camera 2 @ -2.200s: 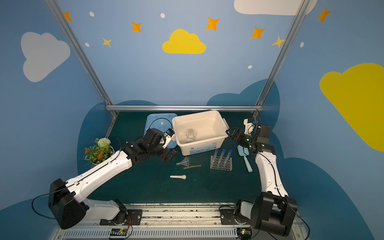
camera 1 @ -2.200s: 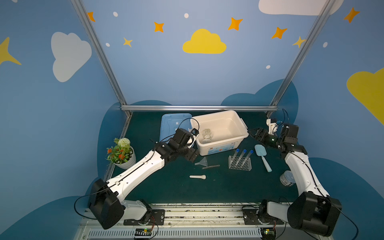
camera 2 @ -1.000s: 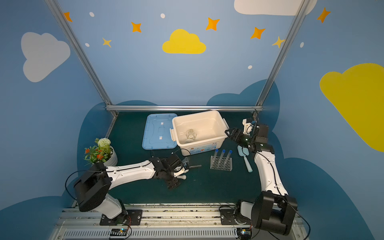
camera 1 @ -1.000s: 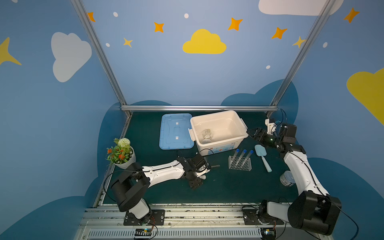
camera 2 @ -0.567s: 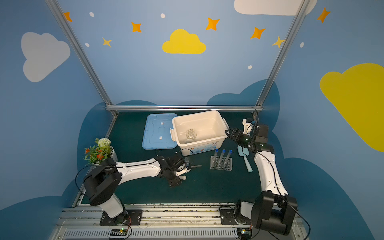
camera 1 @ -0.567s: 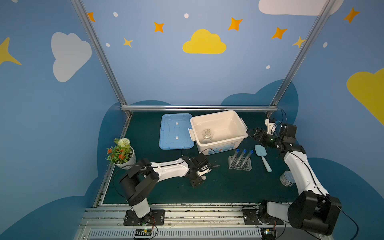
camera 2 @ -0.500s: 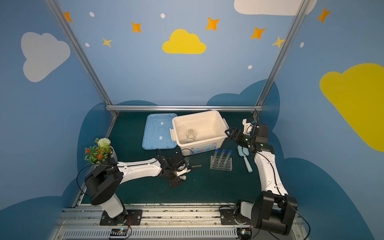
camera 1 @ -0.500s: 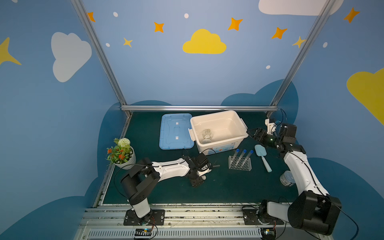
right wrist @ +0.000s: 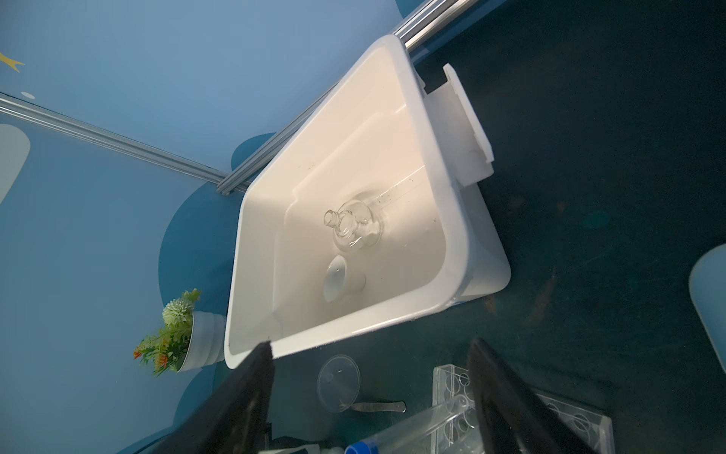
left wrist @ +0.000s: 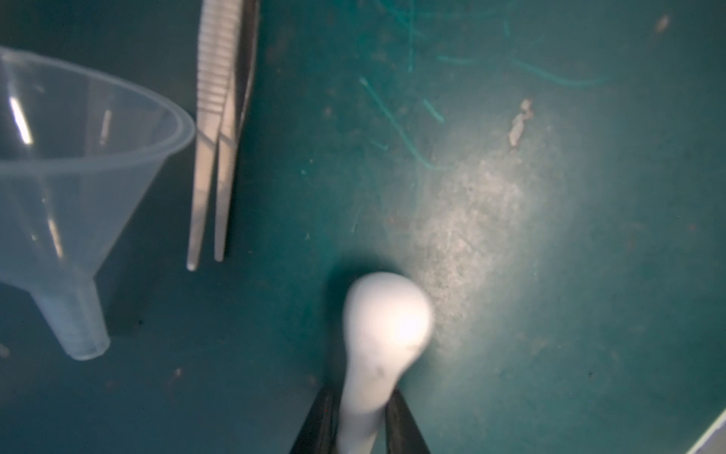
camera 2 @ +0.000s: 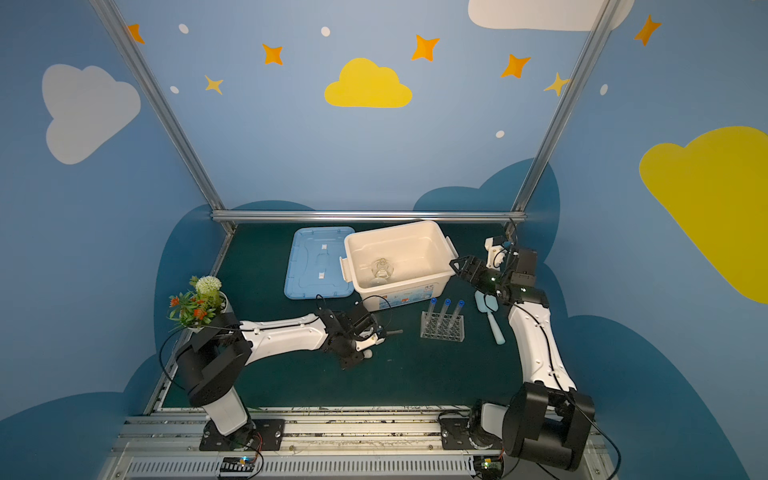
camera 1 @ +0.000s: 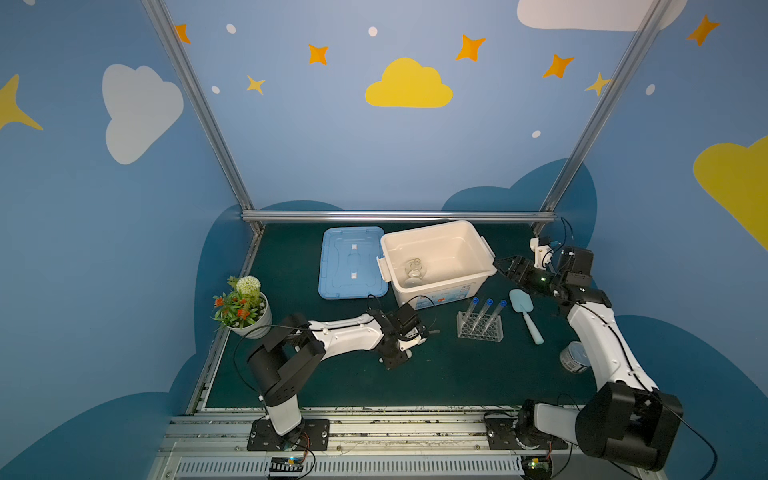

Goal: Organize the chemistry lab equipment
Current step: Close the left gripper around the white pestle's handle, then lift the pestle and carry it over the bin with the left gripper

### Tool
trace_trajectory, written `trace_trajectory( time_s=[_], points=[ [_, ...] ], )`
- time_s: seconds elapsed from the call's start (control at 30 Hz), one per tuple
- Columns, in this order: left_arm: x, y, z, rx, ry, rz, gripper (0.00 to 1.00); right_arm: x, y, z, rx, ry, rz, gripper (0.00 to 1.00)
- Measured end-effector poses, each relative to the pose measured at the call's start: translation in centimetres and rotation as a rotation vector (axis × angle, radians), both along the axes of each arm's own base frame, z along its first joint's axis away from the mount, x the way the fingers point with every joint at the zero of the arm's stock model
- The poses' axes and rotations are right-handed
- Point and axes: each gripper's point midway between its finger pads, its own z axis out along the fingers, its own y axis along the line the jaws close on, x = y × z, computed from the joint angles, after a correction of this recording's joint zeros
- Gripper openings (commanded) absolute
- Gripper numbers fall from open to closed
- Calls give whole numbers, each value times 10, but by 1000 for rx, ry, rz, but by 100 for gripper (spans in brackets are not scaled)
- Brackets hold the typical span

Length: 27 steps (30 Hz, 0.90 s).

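My left gripper [camera 1: 400,353] is low over the mat in front of the bin, shut on the thin handle of the white pestle [left wrist: 385,326]. A black finger presses each side of the handle, and the pestle's round head sticks out past the fingertips. A clear funnel [left wrist: 70,188] and metal tweezers [left wrist: 214,137] lie beside it. My right gripper [right wrist: 373,389] hangs open by the bin's right end, holding nothing. The clear flask [right wrist: 353,226], a small white cup [right wrist: 338,281] and a thin glass rod [right wrist: 400,192] lie inside the bin. Three blue-capped test tubes [camera 1: 484,311] stand in the clear rack [camera 1: 480,328].
The white bin [camera 1: 482,245] stands at the back middle with its blue lid [camera 1: 351,262] flat to its left. A potted flower plant [camera 1: 243,305] is at the left edge. A light blue scoop [camera 1: 524,313] and a small jar [camera 1: 572,357] lie on the right.
My left gripper has closed on the pestle's handle, and the left arm has settled low at the pestle. The right arm has stayed where it was.
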Motion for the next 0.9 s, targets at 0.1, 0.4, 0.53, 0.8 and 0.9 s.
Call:
trace_trajectory(
  time_s=[0.1, 0.4, 0.53, 0.8, 0.9],
  points=[
    [0, 0, 0, -1, 3, 0, 12, 0, 0, 0, 0, 0, 0, 78],
    [-1, 0, 1, -6, 5, 10, 8, 0, 0, 0, 2, 1, 0, 78],
    [-4, 3, 5, -11, 8, 22, 8, 1, 0, -1, 2, 5, 0, 78],
    [4, -1, 53, -131, -71, 70, 8, 11, 2, -22, 6, 62, 12, 77],
    [10, -1, 75, -191, -108, 99, 8, 18, 3, -27, 2, 72, 20, 75]
  ],
)
